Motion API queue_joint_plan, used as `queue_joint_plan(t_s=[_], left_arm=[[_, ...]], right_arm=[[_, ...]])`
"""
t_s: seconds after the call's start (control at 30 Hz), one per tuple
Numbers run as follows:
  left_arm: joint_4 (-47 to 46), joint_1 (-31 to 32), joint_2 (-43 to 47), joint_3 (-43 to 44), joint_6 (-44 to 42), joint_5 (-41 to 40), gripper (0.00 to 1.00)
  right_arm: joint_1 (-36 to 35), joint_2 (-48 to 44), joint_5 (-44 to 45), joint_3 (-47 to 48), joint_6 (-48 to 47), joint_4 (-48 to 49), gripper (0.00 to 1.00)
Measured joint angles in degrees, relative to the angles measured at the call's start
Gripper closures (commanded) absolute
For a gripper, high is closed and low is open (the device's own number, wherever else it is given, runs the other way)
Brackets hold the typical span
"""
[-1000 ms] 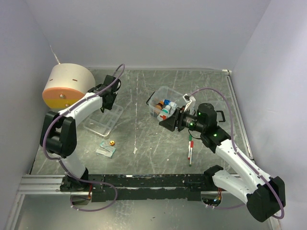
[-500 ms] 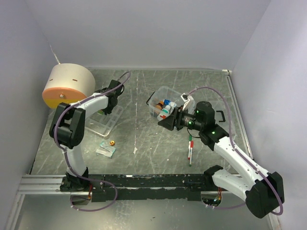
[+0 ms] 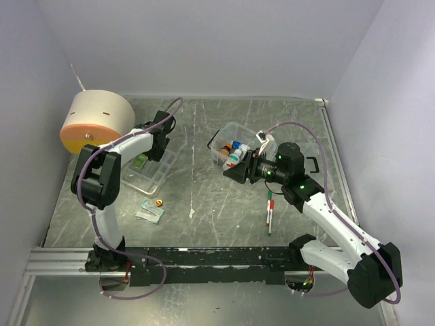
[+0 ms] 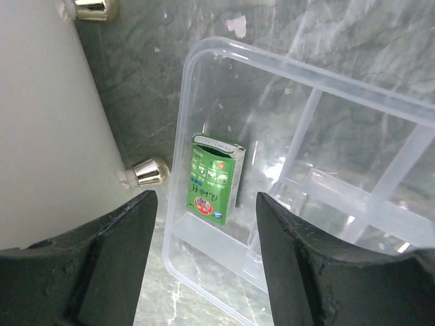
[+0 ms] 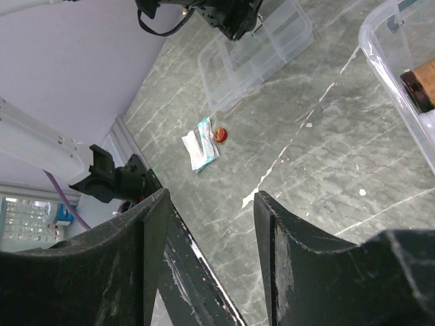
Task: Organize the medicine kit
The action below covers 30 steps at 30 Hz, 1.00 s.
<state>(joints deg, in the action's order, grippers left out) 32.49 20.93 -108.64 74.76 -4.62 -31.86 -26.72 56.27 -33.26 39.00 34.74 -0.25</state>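
While my left fingers (image 4: 115,265) hang spread over the clear tray (image 4: 185,88), a green box (image 4: 212,180) lies below, between them; my right fingers (image 5: 129,272) gape empty, the kit box (image 5: 372,49) just beside them.

Beige-orange drum (image 3: 95,122) far left; pen (image 3: 269,212), packet (image 3: 149,212), orange bead (image 3: 159,202) on table (image 3: 204,136).

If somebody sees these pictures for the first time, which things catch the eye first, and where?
First the big round beige-and-orange drum at the far left. Next the small green box lying in the clear tray, below the open left pincer. At the centre, a clear box of colourful bottles.
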Motion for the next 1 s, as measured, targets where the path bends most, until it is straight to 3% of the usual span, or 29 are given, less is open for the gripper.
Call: queue_joint_plan(t_s=[0.13,0.33,0.53,0.7,1.0], left_arm=[[2.97,0.59,1.81,2.49,4.5,2.16,0.33],[4.72,4.04,9.9,2.51,13.88,8.2,0.2],[1.44,5.9,16.55,-6.49,21.31,18.23,0.14],[1.31,5.86,14.51,-10.78,25.44,19.39,0.12],[-0.09,5.81,11.19,-11.06,29.33,17.84,0.14]], right_arm=[[0.0,-0.04,0.0,-0.02,0.28,0.17,0.48],[-0.02,-0.59,0.09,-0.24,0.85,0.74,0.48],[-0.04,-2.14,0.68,-1.11,1.4,0.87,0.48],[-0.04,-2.86,1.11,-1.68,2.27,1.31,0.48],[-0.15,-2.64,1.16,-2.14,3.8,2.34,0.47]])
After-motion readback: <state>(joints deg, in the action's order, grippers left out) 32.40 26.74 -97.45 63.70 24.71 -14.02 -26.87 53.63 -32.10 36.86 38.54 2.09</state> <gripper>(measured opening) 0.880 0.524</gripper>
